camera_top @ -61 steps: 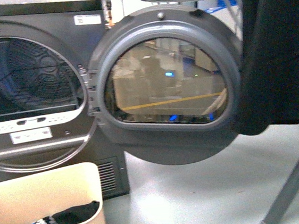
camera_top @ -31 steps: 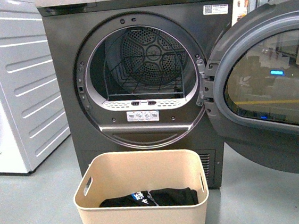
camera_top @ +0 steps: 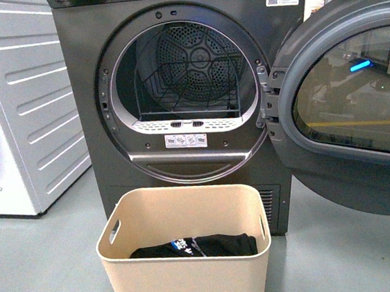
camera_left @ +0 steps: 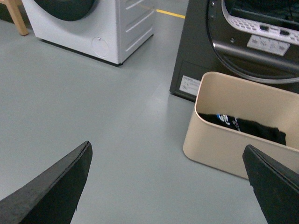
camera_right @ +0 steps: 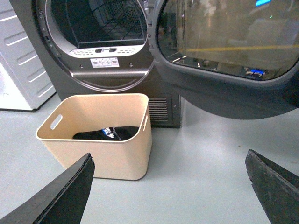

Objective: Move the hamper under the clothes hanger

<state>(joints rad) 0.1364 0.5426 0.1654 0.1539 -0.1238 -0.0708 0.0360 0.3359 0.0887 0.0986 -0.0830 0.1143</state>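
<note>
The beige plastic rectangular hamper [camera_top: 186,258] with rounded corners stands on the grey floor [camera_left: 93,116] just in front of the dark grey metal dryer [camera_top: 81,95]. It sits below the open drum mouth, and the dryer's round glass-fronted door [camera_top: 344,102] is swung out to one side. I cannot tell whether the tub touches the dryer's base or stands just clear of it. A crumpled black garment [camera_top: 198,247] lies in its bottom, and nothing else seems to be inside. A white appliance [camera_top: 23,101] stands beside the dryer. I cannot make out the clothes hanger with any certainty in my views, so I would have to find it before moving anything. My left tool [camera_left: 166,147] is spread wide with nothing between its dark tips, and the hamper lies off to one side of its gap. My right tool [camera_right: 169,154] is equally open and empty, with the hamper ahead and apart from it. I judge the tub to be stiff, light with so small a load, and smooth enough on its tapered walls to slip from a side pinch. The firmer hold looks to be the rim at the slot handles [camera_top: 113,231] on the two short ends, one tool to each. Pulled from one end only, it may skid or swing on this floor.
</note>
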